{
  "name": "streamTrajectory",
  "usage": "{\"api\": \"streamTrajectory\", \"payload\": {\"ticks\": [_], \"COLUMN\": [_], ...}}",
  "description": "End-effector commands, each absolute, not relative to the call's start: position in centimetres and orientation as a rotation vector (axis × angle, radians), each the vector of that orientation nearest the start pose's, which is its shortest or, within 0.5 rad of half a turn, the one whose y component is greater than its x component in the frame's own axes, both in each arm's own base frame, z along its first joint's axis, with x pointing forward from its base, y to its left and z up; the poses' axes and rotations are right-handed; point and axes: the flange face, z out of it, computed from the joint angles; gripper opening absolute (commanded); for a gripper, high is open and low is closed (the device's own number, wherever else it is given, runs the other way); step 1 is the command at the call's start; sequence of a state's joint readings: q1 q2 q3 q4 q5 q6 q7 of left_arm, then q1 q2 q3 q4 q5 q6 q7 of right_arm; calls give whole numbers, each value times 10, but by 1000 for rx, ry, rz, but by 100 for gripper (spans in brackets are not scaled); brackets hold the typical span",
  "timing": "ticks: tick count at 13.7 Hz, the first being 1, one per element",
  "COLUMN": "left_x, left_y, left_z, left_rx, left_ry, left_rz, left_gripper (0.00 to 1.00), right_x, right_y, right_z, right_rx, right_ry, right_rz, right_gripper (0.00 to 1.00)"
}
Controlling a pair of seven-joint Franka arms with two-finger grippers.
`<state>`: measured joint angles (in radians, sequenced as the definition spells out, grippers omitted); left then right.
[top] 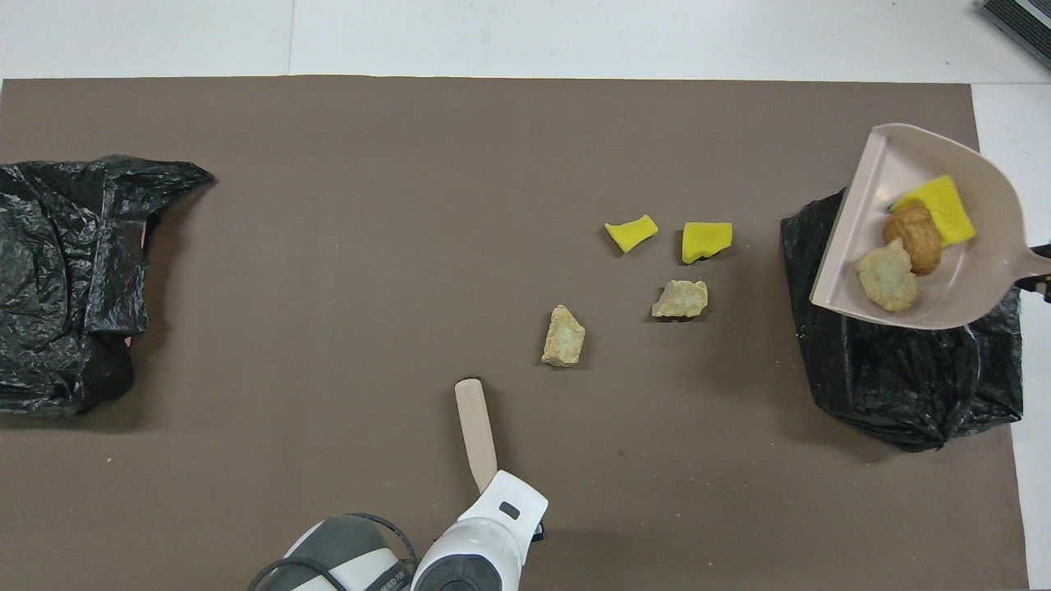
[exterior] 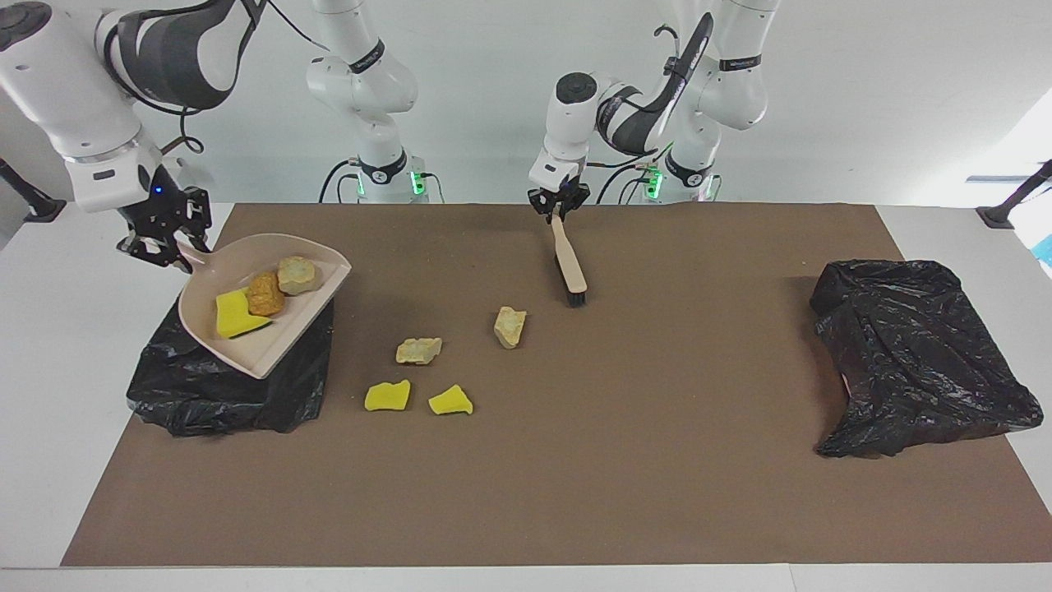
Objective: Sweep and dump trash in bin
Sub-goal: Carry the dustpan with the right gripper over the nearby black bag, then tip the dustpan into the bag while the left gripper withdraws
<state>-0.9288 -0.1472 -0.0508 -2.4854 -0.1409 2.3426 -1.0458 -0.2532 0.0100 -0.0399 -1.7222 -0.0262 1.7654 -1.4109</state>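
The right gripper, in the upper left of the facing view, is clenched on the handle of the beige dustpan and holds it up in the air, about level with its open lip toward the middle of the mat, over the black bagged bin at the right arm's end of the surface. Three pieces of the trash lie in the pan: a yellow wedge lowest, an orange-brown lump touching it, and a beige lump beside that one. The left gripper, at the upper middle of that view, grasps the top end of the brush, which slants down from it with its dark bristles at the brown mat. Four more pieces of the trash lie loose on the mat between bin and brush, in the middle of the frame: a beige chunk near the bristles, a second beige chunk toward the bin, and two yellow wedges side by side, lower in the frame. A second black bag sits at the right edge of the frame, well apart from everything else.
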Motion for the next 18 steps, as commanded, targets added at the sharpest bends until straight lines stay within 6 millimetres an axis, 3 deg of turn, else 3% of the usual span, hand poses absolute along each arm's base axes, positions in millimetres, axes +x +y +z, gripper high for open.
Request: {"api": "streamTrajectory", "payload": {"ticks": [1, 2, 6, 8, 11, 14, 16, 18], "left_x": [293, 305, 386, 427, 486, 521, 538, 548], "left_y": [-370, -366, -312, -283, -219, -171, -135, -117], "left_z": [359, 367, 395, 408, 450, 488, 517, 536], "left_rx": [-3151, -3149, -3147, -3159, -3180, -3187, -3190, -3193], "left_ry": [-402, -421, -534, -477, -392, -256, -225, -124], "left_rz": [149, 152, 23, -26, -69, -77, -49, -20], "left_gripper": [100, 100, 100, 100, 100, 100, 100, 100], "right_x": [501, 497, 491, 492, 491, 501, 515, 525], "right_y": [-177, -181, -189, -189, -196, -193, -175, -157], "right_z": [552, 553, 543, 541, 529, 509, 495, 486], "right_rx": [-2766, -2800, -2843, -2889, -2910, -2959, -2940, -2887], "right_ry": [-1736, -1759, -1798, -1819, -1837, -1816, -1898, -2008], "right_rz": [97, 161, 351, 477, 610, 757, 875, 964], "right_gripper": [0, 0, 0, 0, 0, 0, 0, 0]}}
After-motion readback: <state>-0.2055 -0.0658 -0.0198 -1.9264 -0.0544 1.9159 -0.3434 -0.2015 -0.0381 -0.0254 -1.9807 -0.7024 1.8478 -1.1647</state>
